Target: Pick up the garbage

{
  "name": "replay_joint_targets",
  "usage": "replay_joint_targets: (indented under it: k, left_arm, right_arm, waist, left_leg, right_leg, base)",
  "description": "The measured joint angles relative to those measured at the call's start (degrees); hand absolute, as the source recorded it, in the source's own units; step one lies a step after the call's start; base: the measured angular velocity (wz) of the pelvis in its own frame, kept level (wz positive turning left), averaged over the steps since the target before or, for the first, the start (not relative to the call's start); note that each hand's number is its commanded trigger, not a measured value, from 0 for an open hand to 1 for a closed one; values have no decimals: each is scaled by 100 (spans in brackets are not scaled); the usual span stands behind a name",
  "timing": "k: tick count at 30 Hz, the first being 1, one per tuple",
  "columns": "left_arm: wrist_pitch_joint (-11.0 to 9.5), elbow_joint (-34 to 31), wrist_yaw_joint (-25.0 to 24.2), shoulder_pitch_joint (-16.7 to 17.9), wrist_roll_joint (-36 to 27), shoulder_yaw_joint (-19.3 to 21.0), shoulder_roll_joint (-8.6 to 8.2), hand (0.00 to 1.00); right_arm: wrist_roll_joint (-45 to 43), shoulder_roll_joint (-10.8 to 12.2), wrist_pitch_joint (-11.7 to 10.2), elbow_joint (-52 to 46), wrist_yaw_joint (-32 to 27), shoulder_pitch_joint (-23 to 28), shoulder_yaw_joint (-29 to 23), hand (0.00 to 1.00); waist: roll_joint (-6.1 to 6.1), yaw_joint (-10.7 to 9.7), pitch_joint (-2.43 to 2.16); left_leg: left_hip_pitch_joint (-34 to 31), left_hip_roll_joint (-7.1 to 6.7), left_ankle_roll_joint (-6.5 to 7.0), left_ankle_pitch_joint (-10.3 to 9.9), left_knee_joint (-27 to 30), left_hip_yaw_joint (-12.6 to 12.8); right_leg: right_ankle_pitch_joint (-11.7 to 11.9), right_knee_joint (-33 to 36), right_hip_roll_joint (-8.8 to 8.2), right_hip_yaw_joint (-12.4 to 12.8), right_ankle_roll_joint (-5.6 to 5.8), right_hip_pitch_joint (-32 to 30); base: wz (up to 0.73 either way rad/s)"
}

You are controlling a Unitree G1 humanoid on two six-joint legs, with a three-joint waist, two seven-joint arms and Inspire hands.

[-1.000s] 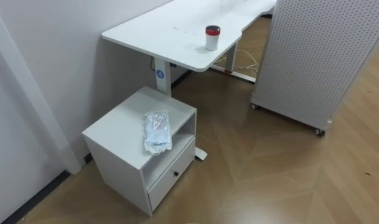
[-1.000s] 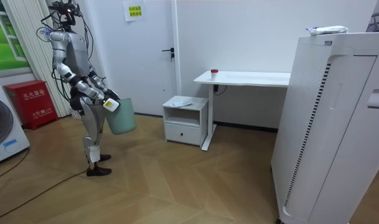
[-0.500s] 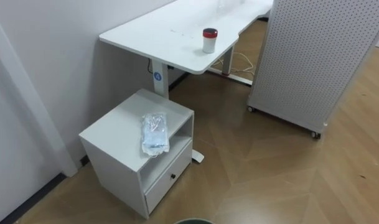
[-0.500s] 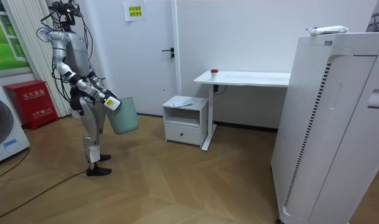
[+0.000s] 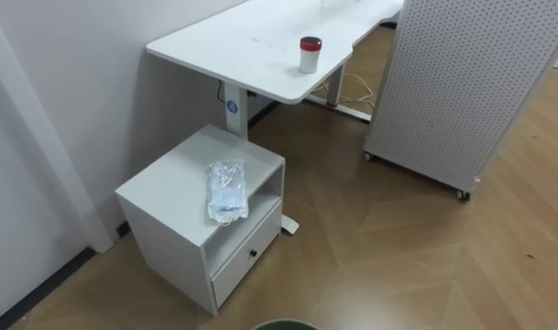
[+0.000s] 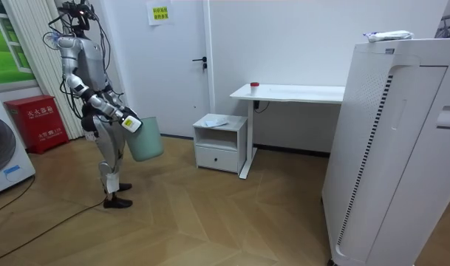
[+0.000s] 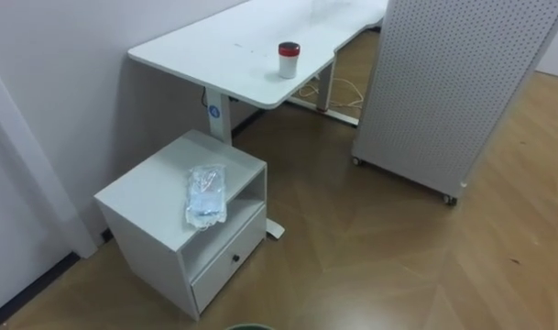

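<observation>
- Right hand (image 6: 127,123): at the upper edge of a green bin (image 6: 145,139), held out in front of the robot; how it grips the bin cannot be told.
- Left hand (image 6: 115,95): near the torso, above the bin; too small to tell whether it is open or closed.
- Robot: stands on the wood floor at the room view's left, facing a low white cabinet (image 5: 164,188), well apart from it.
- Garbage: a clear plastic packet (image 5: 227,191) lies flat on the cabinet's top, near the front edge, above an open shelf and a drawer.
- Desk (image 5: 242,46): white, just behind the cabinet; a white cup with a red lid (image 5: 310,55) stands near its edge.
- Perforated white panel (image 5: 471,82): on wheels, at the robot's right of the desk.
</observation>
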Motion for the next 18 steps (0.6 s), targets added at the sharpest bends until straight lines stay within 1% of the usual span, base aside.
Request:
replay_joint_targets:
  k: [1, 2, 3, 4, 5, 6, 7, 8, 9, 10, 11, 12, 13, 14, 15, 16, 17, 18]
  left_arm:
    - [7, 0, -13, 28, 0, 0, 17, 0]
    - [23, 1, -43, 90, 1, -2, 47, 0]
    - [57, 1, -63, 140, 21, -2, 60, 0]
    - [87, 1, -73, 154, 42, -2, 64, 0]
    - [133, 4, -110, 171, 62, -6, 69, 0]
    - [140, 8, -123, 174, 65, -10, 73, 0]
    - [140, 5, -128, 166, 77, -11, 77, 0]
    - [125, 30, -125, 165, 75, -31, 73, 0]
    - [122, 48, -123, 162, 69, -179, 71, 0]
    - [120, 48, -123, 166, 53, -272, 70, 0]
    - [117, 48, -131, 175, 48, -365, 52, 0]
    - [117, 51, -140, 183, 44, -362, 43, 0]
    - [116, 57, -149, 209, 41, -343, 49, 0]
    - [116, 73, -159, 241, 32, -314, 71, 0]
    - [118, 95, -167, 298, -2, -277, 77, 0]
    - [117, 101, -183, 327, -3, -257, 73, 0]
    - [115, 107, -230, 379, -8, -234, 70, 0]
    - [113, 113, -281, 387, -6, -220, 71, 0]
  right_arm:
    - [-38, 0, 1, 0, 1, 1, 0, 100]
    - [-114, 1, 18, 0, 7, 0, 1, 100]
    - [-148, -5, 23, 0, 10, 1, 1, 100]
    - [-153, -8, 24, 0, 10, 3, 1, 100]
    - [-170, -14, 32, 0, 9, 3, -1, 100]
    - [-169, -13, 43, -4, 8, 3, 0, 100]
    - [-166, -15, 61, -4, 2, 2, 0, 100]
    - [-157, -10, 94, -6, -11, 5, -4, 100]
    - [-133, -1, 115, -5, -55, 5, -45, 100]
    - [-99, -15, 131, -5, -83, 5, -82, 100]
    - [12, -78, 139, -5, -125, -11, -180, 100]
    - [82, -110, 138, -5, -153, -29, -203, 100]
    - [196, -153, 138, -4, -191, -41, -206, 100]
    - [230, -181, 139, -3, -227, -31, -191, 100]
    - [262, -182, 140, -3, -232, -11, -149, 100]
    - [289, -180, 140, -3, -233, 11, -149, 100]
    - [287, -180, 146, -3, -231, 57, -141, 100]
    - [283, -177, 179, -4, -230, 62, -106, 100]
  waist:
    - [0, 4, 0]
    - [5, 20, 4]
    - [16, 24, 12]
    - [51, 35, 32]
    - [80, 47, 35]
    - [132, 58, 40]
    - [157, 61, 45]
    - [133, 71, 50]
    - [101, 62, 52]
    - [77, 89, 50]
    - [28, 151, 30]
    - [35, 173, 23]
    - [61, 220, 20]
    - [88, 274, 29]
    - [108, 280, 13]
    - [115, 279, 3]
    - [130, 295, -30]
    - [100, 297, -57]
  left_leg:
    - [-113, 33, -39, -46, 258, 0]
    - [-317, 106, -85, -88, 759, -9]
    - [-505, 189, -88, -89, 1270, -9]
    - [-582, 229, -88, -89, 1499, -10]
    - [-751, 318, -88, -88, 1977, -17]
    - [-870, 380, -122, -62, 2236, -47]
    - [-1218, 455, -195, 117, 2814, -214]
    - [-1548, 381, -221, 233, 3204, -417]
    - [-1860, 163, -108, 162, 3034, -460]
    - [-2006, 33, -105, 162, 2820, -446]
    - [-2262, -198, -173, 239, 2201, -446]
    - [-2364, -270, -258, 307, 1824, -440]
    - [-2492, -358, -280, 556, 1012, -413]
    - [-2537, -379, -272, 794, 294, -389]
    - [-2525, -363, -264, 981, -278, -386]
    - [-2503, -340, -243, 1060, -499, -382]
    - [-2473, -286, -189, 1222, -769, -369]
    - [-2450, -284, -113, 1600, -698, -255]
  right_leg:
    - [-39, 50, 2, -31, -25, -13]
    - [-106, 166, 4, -83, -74, -25]
    - [-188, 298, 17, -91, -133, -36]
    - [-247, 323, 36, -86, -175, -44]
    - [-376, 440, 94, -13, -282, -71]
    - [-421, 495, 148, 19, -308, -80]
    - [-476, 577, 247, 83, -386, -41]
    - [-546, 684, 338, 287, -485, -35]
    - [-634, 762, 367, 443, -488, -46]
    - [-675, 805, 370, 544, -486, -65]
    - [-716, 856, 369, 694, -504, -88]
    - [-731, 849, 375, 710, -511, -76]
    - [-782, 848, 402, 736, -540, -37]
    - [-867, 870, 416, 739, -581, 7]
    - [-991, 891, 439, 787, -586, 119]
    - [-1045, 892, 453, 821, -611, 182]
    - [-1199, 925, 455, 901, -617, 299]
    - [-1394, 972, 405, 1027, -592, 433]
  base:
    - [-22]
    - [-21]
    - [-20]
    - [-18]
    - [-11]
    - [0]
    - [14]
    - [34]
    - [32]
    - [19]
    - [0]
    - [-13]
    - [-24]
    - [-39]
    - [-38]
    - [-38]
    - [-33]
    - [-34]
